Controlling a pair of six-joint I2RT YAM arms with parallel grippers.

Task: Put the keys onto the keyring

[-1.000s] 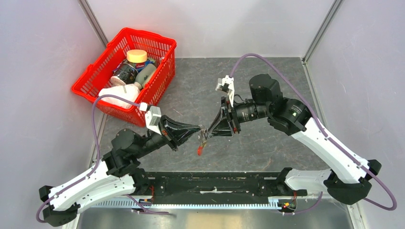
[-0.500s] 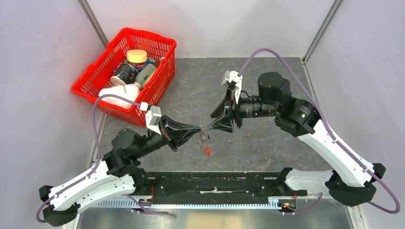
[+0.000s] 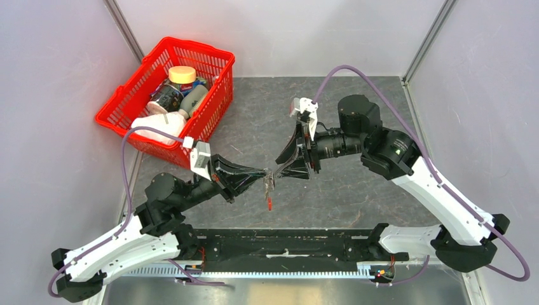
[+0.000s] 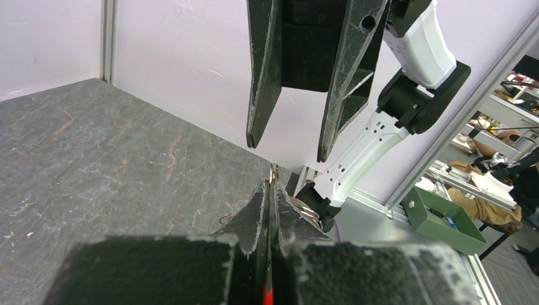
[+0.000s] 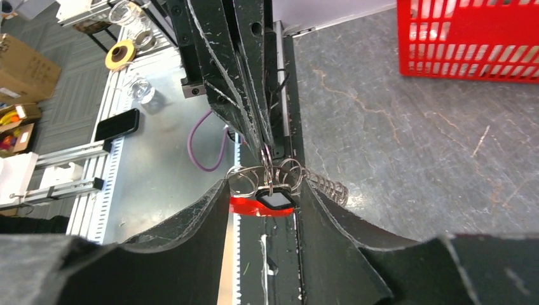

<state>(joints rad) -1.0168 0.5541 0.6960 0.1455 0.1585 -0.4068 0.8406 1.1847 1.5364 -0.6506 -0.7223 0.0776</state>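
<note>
Got the left gripper [image 3: 267, 178] clamped shut on the keyring [image 5: 267, 173], right at its fingertips, with the red strap [image 3: 269, 202] dangling just below. Got the right gripper [image 3: 278, 168] spread wide, gripping nothing, straddling the ring and a dark key [image 5: 275, 201]. Can't tell about any contact there tbh.

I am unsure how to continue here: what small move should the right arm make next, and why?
Probably close the right gripper. Its jaws stand open on either side of the keyring, which the shut left gripper holds up, red strap hanging below.
</note>
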